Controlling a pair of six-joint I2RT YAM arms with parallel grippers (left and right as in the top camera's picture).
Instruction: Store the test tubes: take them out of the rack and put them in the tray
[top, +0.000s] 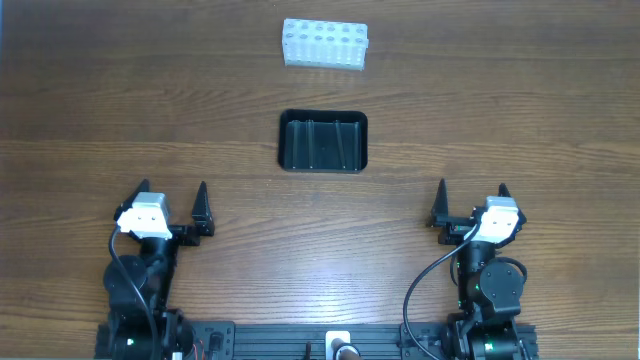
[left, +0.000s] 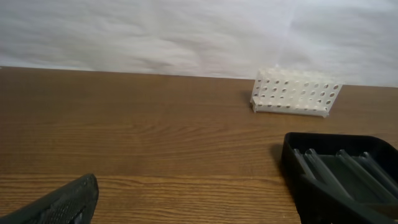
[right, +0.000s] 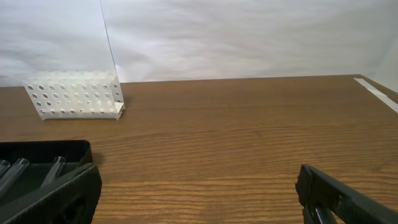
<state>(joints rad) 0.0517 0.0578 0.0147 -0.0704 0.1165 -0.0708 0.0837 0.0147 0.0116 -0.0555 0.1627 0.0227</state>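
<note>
Test tubes (left: 317, 174) of clear glass lie side by side on the floor of the black tray (top: 284, 140), which sits at the middle of the wooden table (top: 100, 100). The white perforated rack (top: 324, 45) stands just beyond the tray, on its far side from the arms, apart from it. The left gripper (top: 172, 190) hangs near its base with its two fingers spread wide and nothing between them. The right gripper (top: 472, 190) mirrors it on the other side, fingers likewise parted. Both are well apart from tray and rack.
</note>
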